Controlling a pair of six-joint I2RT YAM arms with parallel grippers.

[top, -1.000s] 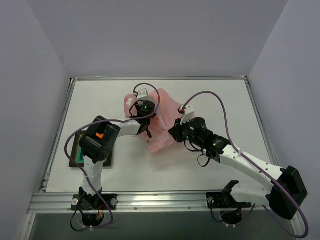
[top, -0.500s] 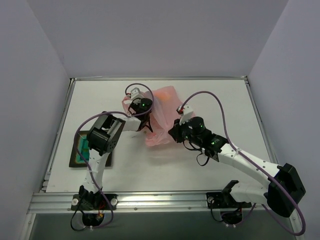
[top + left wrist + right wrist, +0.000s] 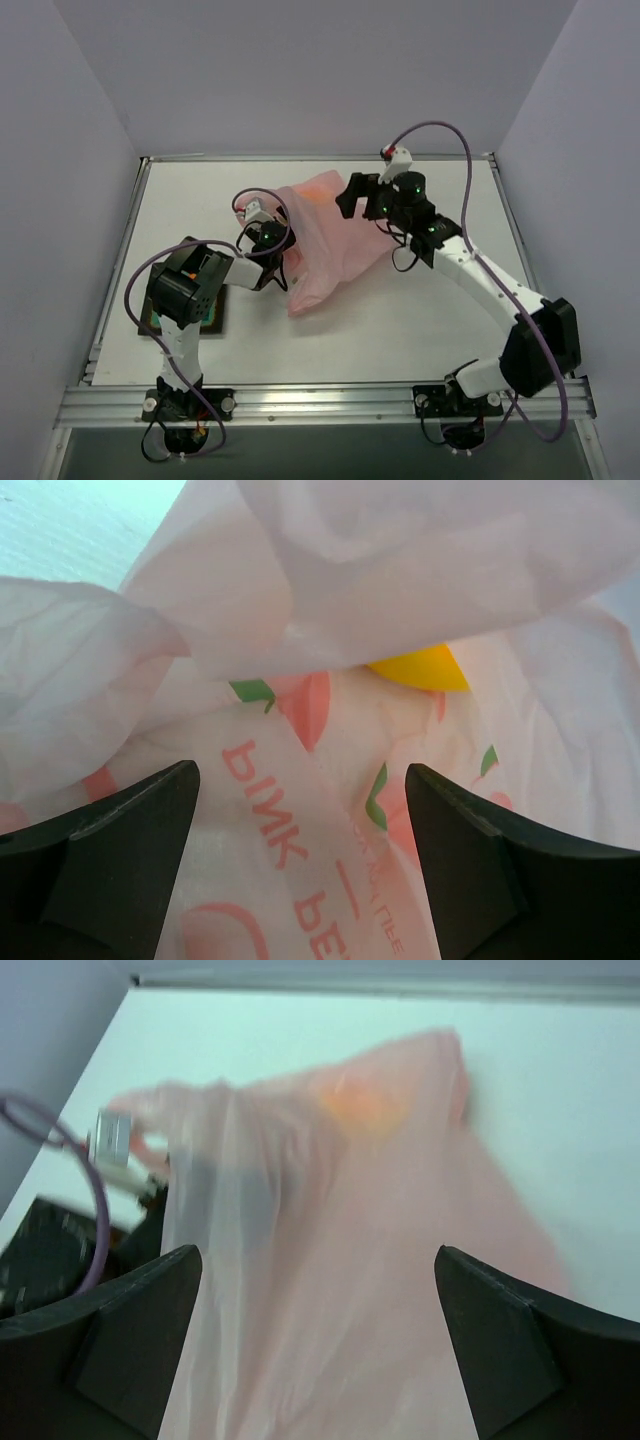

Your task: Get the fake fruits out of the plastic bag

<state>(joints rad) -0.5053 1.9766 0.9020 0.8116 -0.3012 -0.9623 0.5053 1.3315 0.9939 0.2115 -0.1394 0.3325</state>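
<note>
While right arm (image 3: 478,283) stretches above the plastic bag (image 3: 330,245), jaws apart, left arm (image 3: 187,288) folded low, jaws spread against it.

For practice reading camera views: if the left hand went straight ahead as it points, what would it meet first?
Probably the pink plastic bag, its printed film just ahead; the yellow fruit lies farther in.

Plastic bag (image 3: 330,245): thin translucent pink film, crinkled. Fake fruit (image 3: 420,668): smooth yellow plastic. Table (image 3: 400,325): matt white.
</note>
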